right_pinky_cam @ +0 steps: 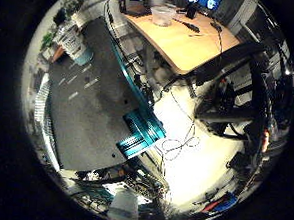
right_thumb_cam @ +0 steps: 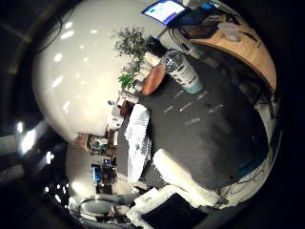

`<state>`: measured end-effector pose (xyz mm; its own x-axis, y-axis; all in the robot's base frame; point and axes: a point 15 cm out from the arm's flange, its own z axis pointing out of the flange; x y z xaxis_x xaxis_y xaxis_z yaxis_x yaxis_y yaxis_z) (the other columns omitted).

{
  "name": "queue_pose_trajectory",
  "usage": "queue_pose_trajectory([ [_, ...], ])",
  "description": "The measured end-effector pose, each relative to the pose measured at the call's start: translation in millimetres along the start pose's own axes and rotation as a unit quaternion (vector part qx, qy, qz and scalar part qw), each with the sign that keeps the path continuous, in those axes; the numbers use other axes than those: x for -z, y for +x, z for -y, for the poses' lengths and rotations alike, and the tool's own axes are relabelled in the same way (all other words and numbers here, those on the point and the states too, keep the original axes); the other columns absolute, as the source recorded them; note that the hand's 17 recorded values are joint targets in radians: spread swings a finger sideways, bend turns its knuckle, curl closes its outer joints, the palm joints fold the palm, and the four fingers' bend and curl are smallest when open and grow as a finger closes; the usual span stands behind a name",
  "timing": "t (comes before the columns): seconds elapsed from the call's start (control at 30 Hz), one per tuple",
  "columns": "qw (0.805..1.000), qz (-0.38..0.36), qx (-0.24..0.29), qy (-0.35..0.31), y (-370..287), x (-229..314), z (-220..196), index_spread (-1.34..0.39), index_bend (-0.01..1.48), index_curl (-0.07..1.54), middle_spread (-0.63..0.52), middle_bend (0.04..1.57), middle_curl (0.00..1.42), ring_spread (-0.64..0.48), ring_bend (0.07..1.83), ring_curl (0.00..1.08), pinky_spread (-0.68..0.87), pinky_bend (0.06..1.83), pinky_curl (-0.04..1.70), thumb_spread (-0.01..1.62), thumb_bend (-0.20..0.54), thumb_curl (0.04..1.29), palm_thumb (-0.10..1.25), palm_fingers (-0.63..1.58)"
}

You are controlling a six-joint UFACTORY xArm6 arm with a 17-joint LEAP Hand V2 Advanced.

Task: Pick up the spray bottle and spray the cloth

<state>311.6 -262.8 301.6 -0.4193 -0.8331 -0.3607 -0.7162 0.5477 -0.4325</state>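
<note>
The spray bottle (right_thumb_cam: 183, 71), clear with a printed label and teal liquid at its base, stands upright near the far edge of the dark grey table (right_thumb_cam: 200, 124). A white striped cloth (right_thumb_cam: 138, 140) lies crumpled along another edge of that table, well apart from the bottle. My right hand (right_thumb_cam: 183, 179) is high above the table and far from both. Its white fingers reach into the thumb side view fairly straight, with nothing between them. The bottle (right_pinky_cam: 71, 40) and cloth (right_pinky_cam: 42, 108) also show small in the little finger side view.
A brown rounded object (right_thumb_cam: 153, 78) and a potted plant (right_thumb_cam: 129, 45) sit just beyond the bottle. Beside the table are a teal metal frame (right_pinky_cam: 140, 132), a wooden desk (right_pinky_cam: 191, 40) with a clear plastic tub (right_pinky_cam: 163, 15) and monitors, and a black chair (right_pinky_cam: 237, 100).
</note>
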Motion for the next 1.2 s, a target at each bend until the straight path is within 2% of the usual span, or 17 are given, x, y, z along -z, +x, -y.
queue_pose_trajectory([
  [0.33,1.0,0.005,-0.004,0.031,3.8,-8.8,26.2,-0.14,0.15,0.25,0.26,0.19,0.3,0.24,0.27,0.27,0.38,0.41,0.32,1.07,-0.022,0.28,0.55,0.0],
  [0.73,0.994,0.075,-0.022,0.073,-22.5,-19.1,49.9,-0.13,0.15,0.25,0.24,0.21,0.33,0.23,0.33,0.28,0.38,0.41,0.32,1.1,-0.021,0.27,0.55,0.05],
  [1.03,0.985,0.135,-0.014,0.11,-42.4,-32.8,63.2,-0.15,0.15,0.26,0.21,0.22,0.34,0.21,0.34,0.27,0.38,0.39,0.31,1.12,-0.02,0.28,0.56,0.09],
  [1.13,0.984,0.141,-0.017,0.105,-44.3,-39.9,61.8,-0.17,0.16,0.27,0.2,0.23,0.34,0.21,0.35,0.27,0.39,0.39,0.31,1.13,-0.012,0.28,0.6,0.16],
  [1.2,0.983,0.147,-0.023,0.108,-46.4,-43.0,63.3,-0.17,0.14,0.26,0.14,0.27,0.36,0.18,0.41,0.28,0.4,0.42,0.31,1.13,-0.009,0.29,0.64,0.27],
])
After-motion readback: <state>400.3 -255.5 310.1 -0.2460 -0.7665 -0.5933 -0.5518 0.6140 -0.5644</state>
